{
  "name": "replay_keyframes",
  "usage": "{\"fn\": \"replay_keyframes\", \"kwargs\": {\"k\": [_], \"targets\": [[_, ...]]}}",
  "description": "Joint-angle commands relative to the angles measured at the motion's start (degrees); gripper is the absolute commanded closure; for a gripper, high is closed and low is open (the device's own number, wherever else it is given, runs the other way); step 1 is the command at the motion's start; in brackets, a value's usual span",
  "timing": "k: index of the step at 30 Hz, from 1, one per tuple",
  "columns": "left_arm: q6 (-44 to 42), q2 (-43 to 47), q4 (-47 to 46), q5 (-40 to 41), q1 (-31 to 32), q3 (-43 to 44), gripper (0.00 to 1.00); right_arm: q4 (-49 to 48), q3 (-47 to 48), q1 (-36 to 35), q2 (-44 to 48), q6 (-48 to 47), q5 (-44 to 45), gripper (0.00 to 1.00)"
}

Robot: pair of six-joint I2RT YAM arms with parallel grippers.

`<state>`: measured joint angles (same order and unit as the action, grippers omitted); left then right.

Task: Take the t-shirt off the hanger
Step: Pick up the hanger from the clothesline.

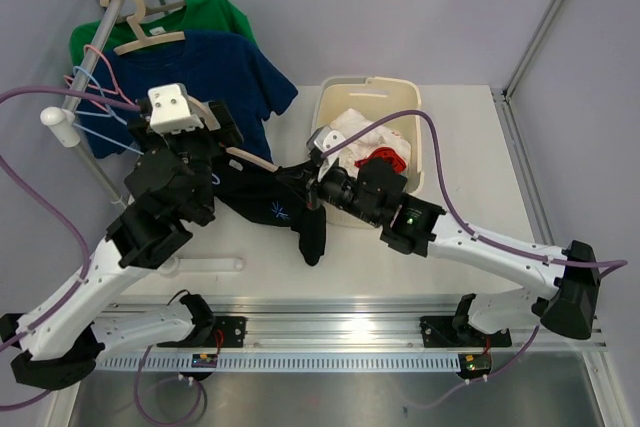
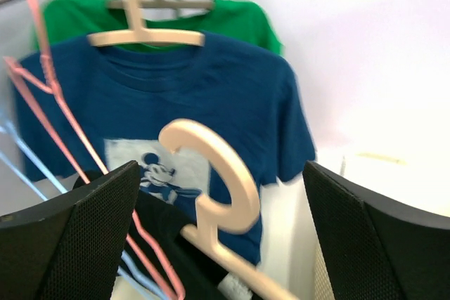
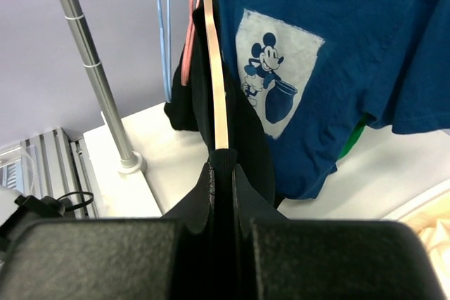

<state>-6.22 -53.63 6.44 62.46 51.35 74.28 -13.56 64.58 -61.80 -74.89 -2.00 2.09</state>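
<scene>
Above the counter (image 1: 500, 182), between my two arms, the black t-shirt (image 1: 270, 202) hangs stretched on its beige hanger (image 2: 218, 173), just in front of the clothes rail (image 1: 100, 47). My left claw (image 2: 221, 198) stands spread as wide as it goes and grips nothing. The hanger's hook rises in the gap between its two fingers, closer to the left one, and touches neither as far as I can see. A fold of the black shirt lies just below the hook, against the inside of the left finger.

My right claw (image 3: 223, 166) is closed tight, its fingers pressed together on a pinch of the black cloth at the far end of the hanger. The hanger's arm runs straight away from the fingertips and ends right at them; whether its tip is caught in the grip too, I cannot tell. From the pinch, a loose part of the shirt droops toward the counter.

Behind the black shirt, a blue t-shirt (image 1: 235, 67) with a cartoon mouse print and a green t-shirt (image 1: 215, 12) hang on the rail, beside bare pink and blue wire hangers (image 1: 95, 97). A cream basket (image 1: 400, 97) holding cloth sits on the counter beside my right claw.
</scene>
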Motion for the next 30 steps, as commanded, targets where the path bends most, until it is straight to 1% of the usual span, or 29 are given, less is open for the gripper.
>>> {"fn": "replay_keyframes", "kwargs": {"k": [1, 5, 7, 11, 15, 17, 19, 24, 25, 30], "targets": [[5.95, 2.82, 7.16, -10.50, 0.33, -0.28, 0.01, -5.16, -0.06, 1.15, 4.13, -0.29, 0.28, 1.00], [9.90, 4.49, 13.24, -15.77, 0.33, 0.95, 0.01, -5.07, -1.91, 1.86, 6.60, 0.50, 0.81, 1.00], [10.96, 5.19, 15.97, -19.64, 0.33, 0.95, 0.01, -4.37, -2.61, 2.12, 8.26, 0.94, 1.08, 1.00], [12.81, 7.48, 17.03, -24.83, 0.33, -0.62, 0.01, -2.52, -2.88, 2.82, 10.29, 1.21, 1.25, 1.00], [13.16, 9.15, 17.03, -34.92, 0.33, -0.45, 0.01, -1.12, -3.32, 3.00, 12.48, 1.38, 0.73, 1.00], [12.81, 9.24, 17.03, -35.82, 0.24, -0.28, 0.01, -0.50, -3.84, 3.09, 13.54, 1.56, 0.46, 1.00], [12.02, 8.98, 17.12, -34.95, 0.33, -0.36, 0.02, 0.20, -4.46, 3.18, 15.21, 1.65, -0.32, 1.00], [11.05, 6.96, 17.64, -35.03, 0.33, 0.25, 0.12, 1.96, -5.77, 3.18, 18.98, 1.65, -1.82, 1.00], [10.88, 5.91, 17.82, -34.86, 0.33, 0.42, 0.12, 1.87, -6.04, 3.09, 19.52, 3.30, -2.52, 1.00], [10.00, 3.36, 17.65, -33.45, 0.33, 1.21, 0.17, 1.70, -7.09, 3.09, 21.45, 3.76, -4.37, 1.00]]}}
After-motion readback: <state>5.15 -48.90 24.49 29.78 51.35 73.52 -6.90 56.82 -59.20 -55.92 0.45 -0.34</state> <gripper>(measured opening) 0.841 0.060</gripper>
